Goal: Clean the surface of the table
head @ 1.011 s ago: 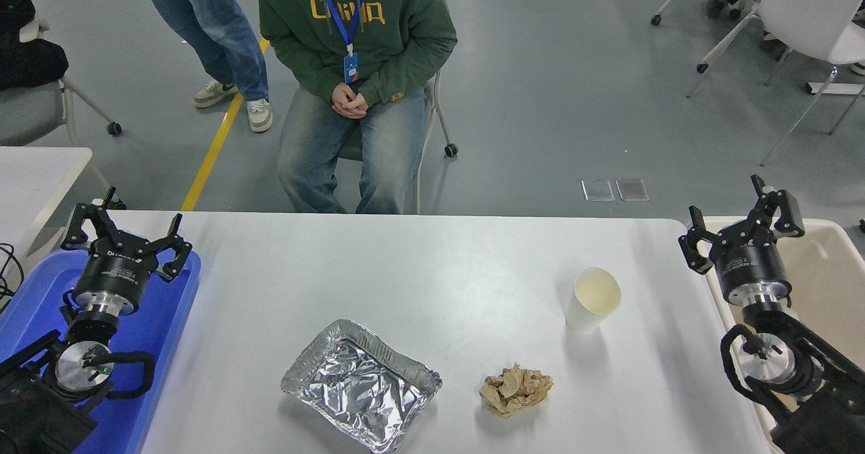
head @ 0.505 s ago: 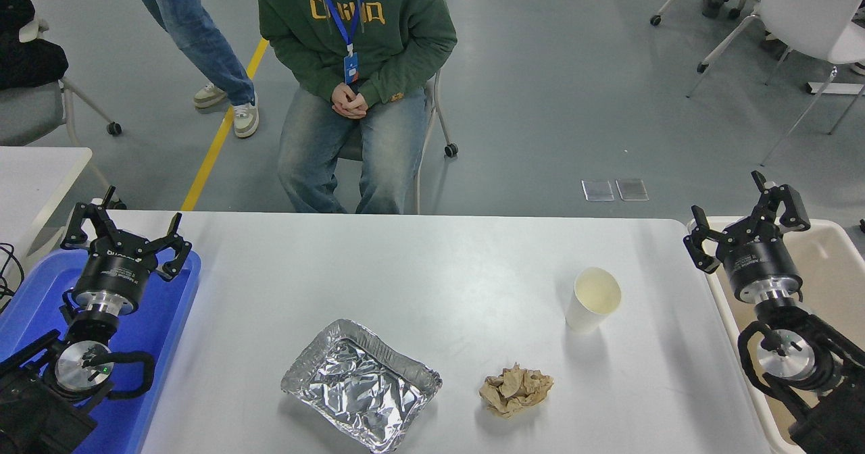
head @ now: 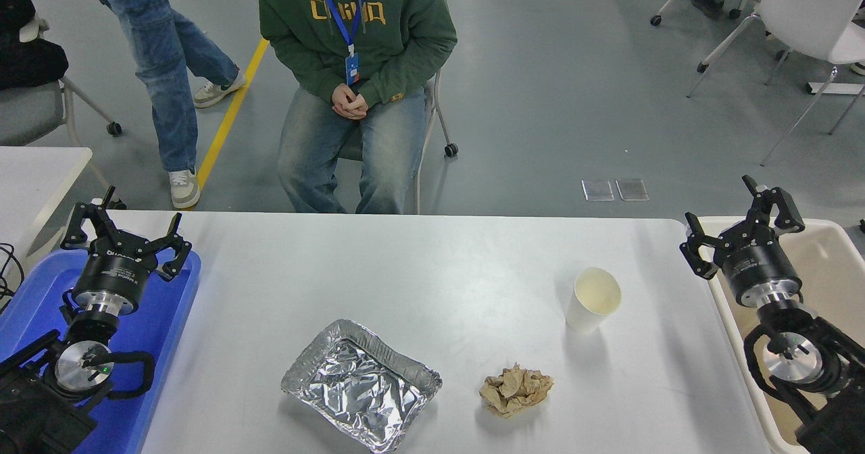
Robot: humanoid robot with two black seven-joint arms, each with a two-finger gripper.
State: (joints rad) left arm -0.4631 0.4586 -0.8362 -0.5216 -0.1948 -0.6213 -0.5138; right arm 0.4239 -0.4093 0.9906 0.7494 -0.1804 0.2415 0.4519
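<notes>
Rubbish lies on the tabletop: a foil tray, a crumpled paper and a paper cup. The right pincer, open and empty, hovers over a beige bin; the cup stands to its left, nearer to it than to the parked, open left pincer.

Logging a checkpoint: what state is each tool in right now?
Left tool: open, holding nothing, over the blue tray.
Right tool: open, holding nothing, over the beige bin.
</notes>
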